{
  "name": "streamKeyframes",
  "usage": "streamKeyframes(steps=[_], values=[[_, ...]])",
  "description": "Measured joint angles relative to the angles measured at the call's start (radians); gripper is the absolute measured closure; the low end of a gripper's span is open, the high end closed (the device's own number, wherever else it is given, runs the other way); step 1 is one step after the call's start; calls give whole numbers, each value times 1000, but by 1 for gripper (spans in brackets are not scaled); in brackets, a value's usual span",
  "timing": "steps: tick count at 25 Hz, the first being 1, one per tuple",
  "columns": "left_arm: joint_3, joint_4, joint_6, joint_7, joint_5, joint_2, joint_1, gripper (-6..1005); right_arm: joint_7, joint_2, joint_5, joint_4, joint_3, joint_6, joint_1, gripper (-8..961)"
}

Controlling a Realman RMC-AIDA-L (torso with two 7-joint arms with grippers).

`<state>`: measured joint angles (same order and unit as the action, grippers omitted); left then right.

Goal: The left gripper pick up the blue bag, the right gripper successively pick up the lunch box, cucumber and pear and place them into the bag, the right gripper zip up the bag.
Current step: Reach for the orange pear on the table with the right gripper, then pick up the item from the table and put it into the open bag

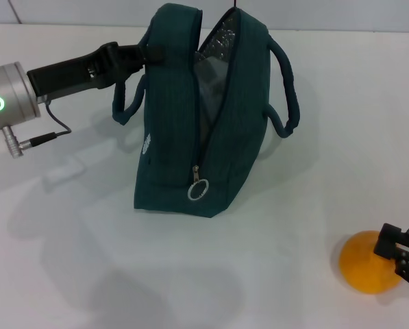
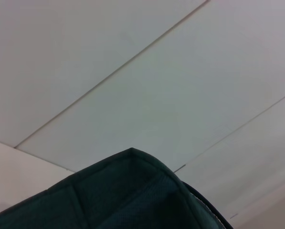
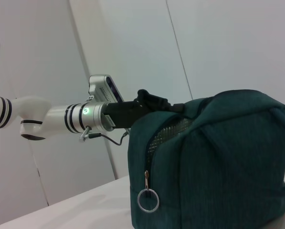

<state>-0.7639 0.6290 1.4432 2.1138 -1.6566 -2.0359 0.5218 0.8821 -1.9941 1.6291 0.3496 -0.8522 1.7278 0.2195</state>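
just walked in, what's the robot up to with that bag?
The left end effector grips the top edge of the blue bag, which stands upright on the table with its zipper open and foil lining showing. The right end effector is down at the pear, closing around it. No lunch box or cucumber is visible on the table.

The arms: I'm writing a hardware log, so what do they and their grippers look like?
The left arm is white with black rings and a silver wrist bearing a green light and thin black cable; its left gripper is matte black. Of the right arm, only the black angular right gripper shows.
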Motion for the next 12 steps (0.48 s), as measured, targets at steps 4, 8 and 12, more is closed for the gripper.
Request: streamKeyframes(steps=[4, 8, 12], values=[[0, 0, 1, 0, 0, -1, -2, 943, 0, -1, 0, 0, -2, -3, 2, 763], [0, 0, 3, 0, 3, -1, -8, 943, 0, -1, 0, 0, -1, -4, 2, 789], [0, 0, 9, 0, 11, -1, -10, 943, -5, -2, 0, 0, -1, -5, 3, 816]])
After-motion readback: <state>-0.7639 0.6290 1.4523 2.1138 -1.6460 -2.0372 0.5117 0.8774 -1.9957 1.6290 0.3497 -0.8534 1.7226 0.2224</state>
